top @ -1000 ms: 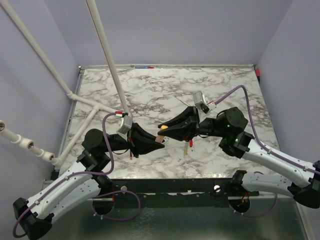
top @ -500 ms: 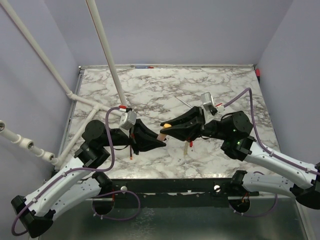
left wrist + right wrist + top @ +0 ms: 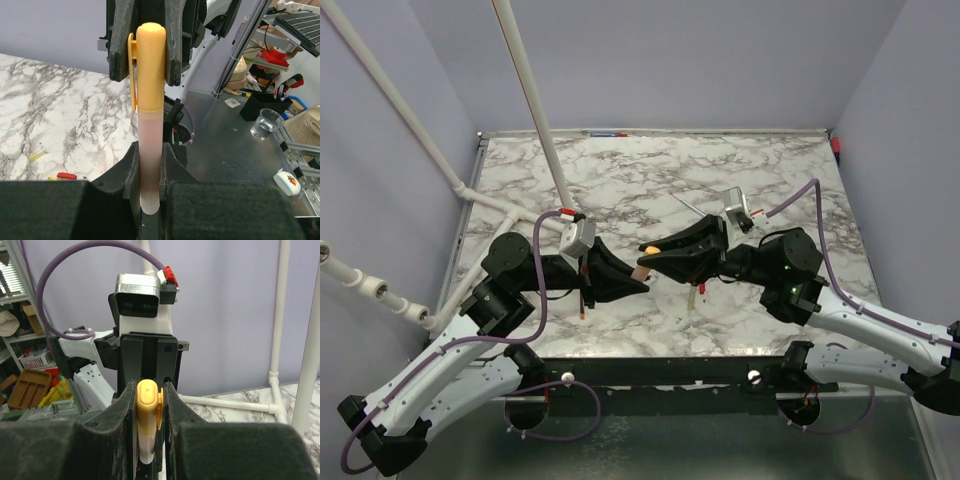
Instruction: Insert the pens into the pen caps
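Your pen point(image 3: 150, 150) is off the surface point(image 3: 770, 170), held in the air between the two claws just ahead of the arm bases. Its pale, pinkish barrel sits pinched in the left claw point(image 3: 635, 283), whose fingers are drawn in tight on the bare end. The yellow-orange cap point(image 3: 150, 65) is already over the other end, and the right claw point(image 3: 655, 255) is closed narrowly on that cap from the opposite side. The long axis runs straight from one claw to the other. From above you see it pointing away from the bases and leaning slightly right, cap end farther. The cap's clip faces left in your left wrist view. Below the right claw a pale pen point(image 3: 690, 298) and a small red cap point(image 3: 702, 288) lie on the surface, and an orange-red pen point(image 3: 582, 303) lies under the left claw. A white pipe frame point(image 3: 535, 110) stands on the left, well apart from the pen.
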